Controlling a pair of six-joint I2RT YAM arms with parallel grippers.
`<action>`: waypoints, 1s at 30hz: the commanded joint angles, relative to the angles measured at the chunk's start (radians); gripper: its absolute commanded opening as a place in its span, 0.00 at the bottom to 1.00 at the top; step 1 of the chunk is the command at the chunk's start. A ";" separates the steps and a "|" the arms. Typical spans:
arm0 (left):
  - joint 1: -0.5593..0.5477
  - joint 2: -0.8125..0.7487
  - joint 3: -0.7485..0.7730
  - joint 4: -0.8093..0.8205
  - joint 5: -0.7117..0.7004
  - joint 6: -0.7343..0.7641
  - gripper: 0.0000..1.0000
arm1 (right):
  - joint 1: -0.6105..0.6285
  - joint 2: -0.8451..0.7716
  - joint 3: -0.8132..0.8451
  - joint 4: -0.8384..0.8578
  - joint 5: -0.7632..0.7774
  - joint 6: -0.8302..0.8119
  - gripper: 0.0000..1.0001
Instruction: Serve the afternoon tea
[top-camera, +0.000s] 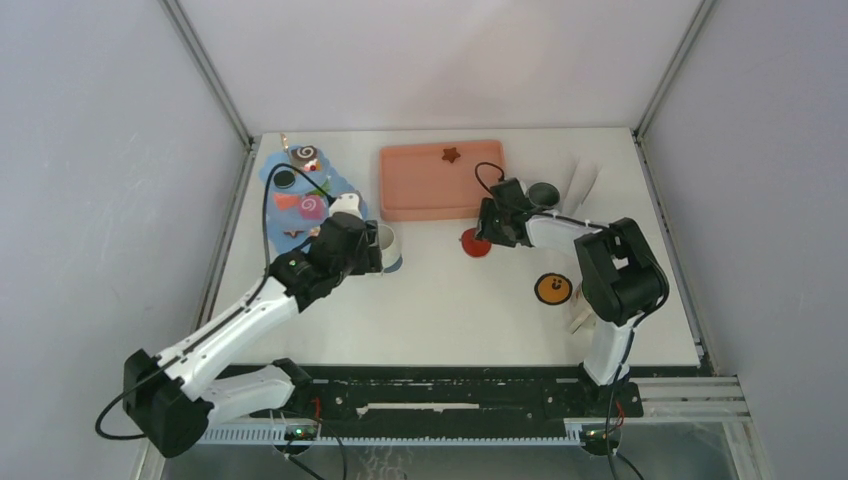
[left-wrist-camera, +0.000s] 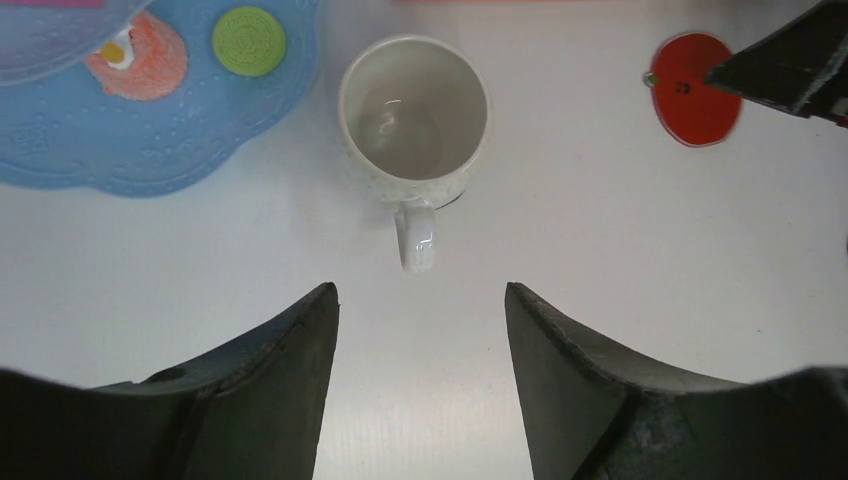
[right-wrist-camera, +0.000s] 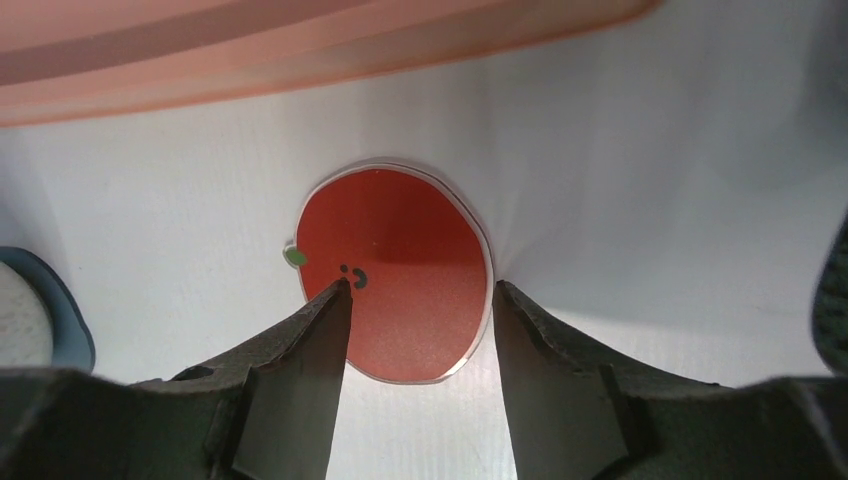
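Observation:
A cream mug (left-wrist-camera: 413, 120) stands upright and empty, its handle pointing at my left gripper (left-wrist-camera: 420, 300), which is open and empty just short of it. In the top view the mug (top-camera: 388, 240) is beside the blue tiered dessert tower (top-camera: 300, 195), which holds several toy pastries and swirl rolls. My right gripper (right-wrist-camera: 420, 290) is open and empty, its fingertips over a flat red apple-shaped coaster (right-wrist-camera: 400, 250). A dark mug (top-camera: 543, 193) stands behind the right arm. A star-shaped pastry (top-camera: 451, 154) lies on the salmon-pink tray (top-camera: 420, 195).
An orange round coaster (top-camera: 552, 288) lies on the table at the front right. Thin pale tongs (top-camera: 585, 183) lie at the back right. The tray's near edge (right-wrist-camera: 250, 70) is just beyond the red coaster. The tower's blue base (left-wrist-camera: 150, 130) is left of the cream mug.

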 joint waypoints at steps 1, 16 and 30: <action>-0.004 -0.066 0.055 -0.060 -0.009 -0.019 0.67 | 0.024 0.032 0.075 0.020 -0.004 -0.042 0.61; -0.004 -0.122 0.039 -0.051 0.000 -0.021 0.67 | 0.073 0.108 0.197 0.005 -0.002 -0.058 0.59; -0.003 -0.136 0.040 -0.059 -0.009 -0.018 0.67 | 0.113 0.136 0.205 -0.045 0.002 -0.027 0.58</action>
